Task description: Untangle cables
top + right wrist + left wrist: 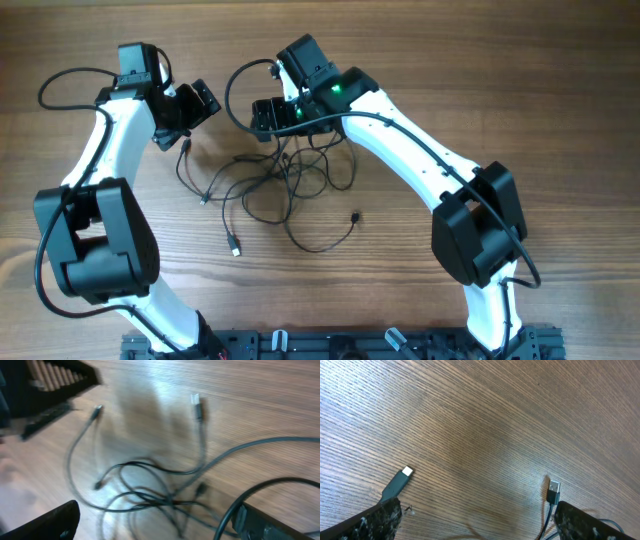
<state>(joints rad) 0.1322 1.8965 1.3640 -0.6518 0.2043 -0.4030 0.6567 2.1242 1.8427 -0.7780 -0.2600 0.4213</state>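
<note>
The cables (285,180) lie in a loose bunch around the middle of the table (520,60), with single strands trailing toward the edge where the arm bases stand. One of these ends in a silvery plug (234,247). The right gripper (157,520) hangs over the far side of the bunch with its fingers spread wide and nothing between them. The left gripper (477,510) is just as wide and also empty, above bare wood just beside the bunch on its left. The main risk, as I judge it, is a bite over the crossing: several strands overlap there, so closing on more than one and pulling would tighten the tangle or drag the whole bunch. A plug tip could also catch in a loop. The right arm's own thick cable (280,481) hangs close enough to snag, and the two grippers stand near each other. Only the overhead view shows the full spread and the loose ends. The left wrist view alone gives two plugs sharply, a slim dark plug (402,477) and a broader metal plug (554,491). The right wrist view shows the crossing up close, though blurred.
</note>
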